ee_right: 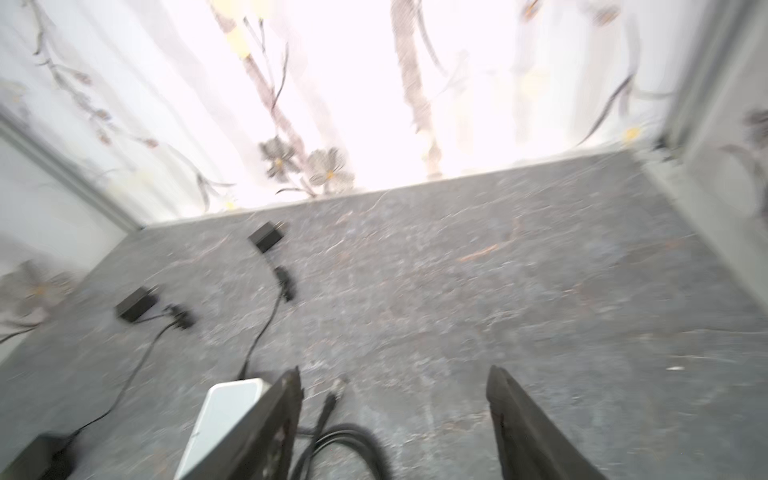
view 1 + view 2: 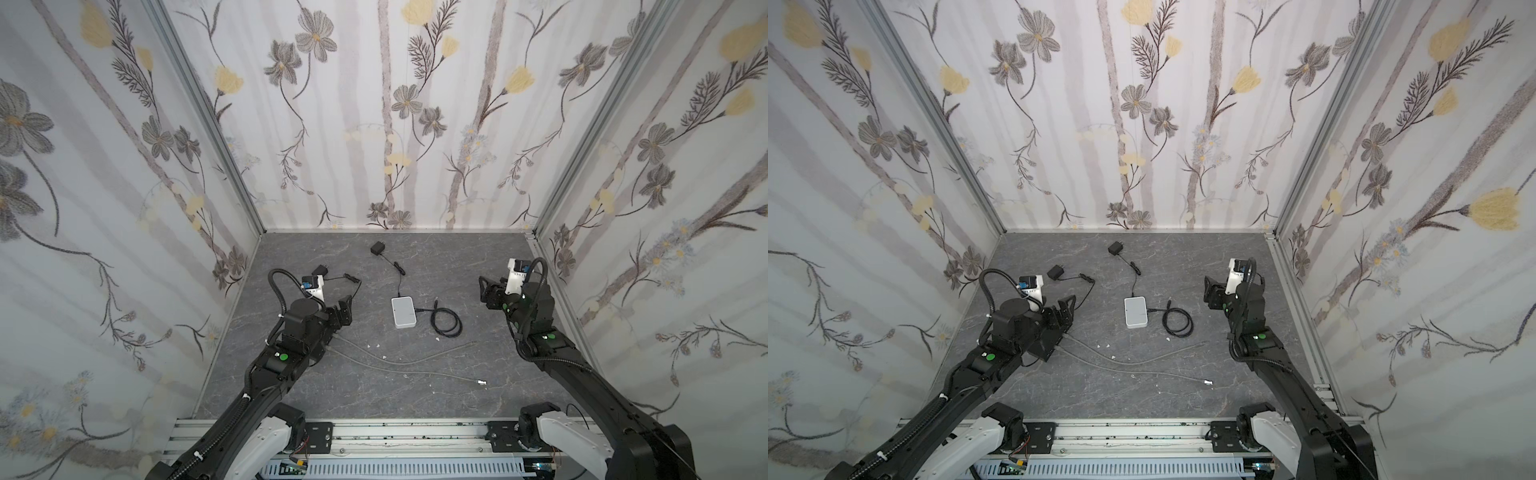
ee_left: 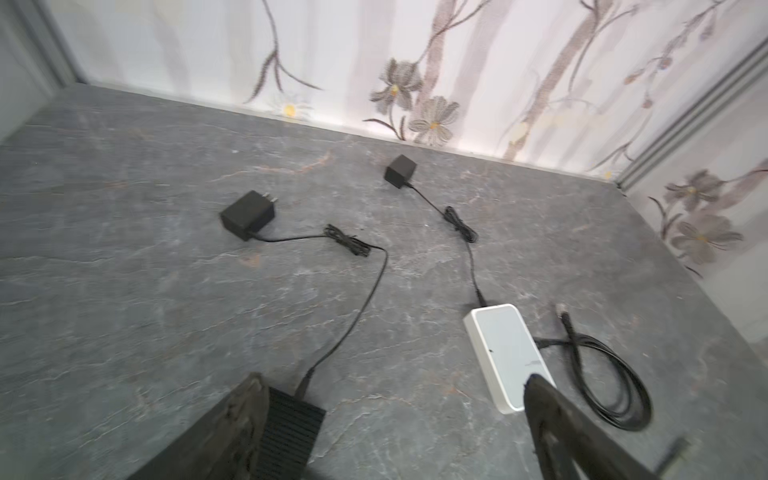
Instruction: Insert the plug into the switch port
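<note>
Left gripper [image 3: 392, 380] and right gripper [image 1: 395, 370] gape wide, empty.
Plug [image 3: 542, 343] seems seated in switch [image 3: 505, 353]; likely nothing left.

Wide-open, empty right claw [image 1: 395, 374], black cable [image 1: 332, 440] between its fingers [image 1: 274, 419], white switch [image 1: 224, 419] alongside.

Soft even light, right wrist view blurred
</note>
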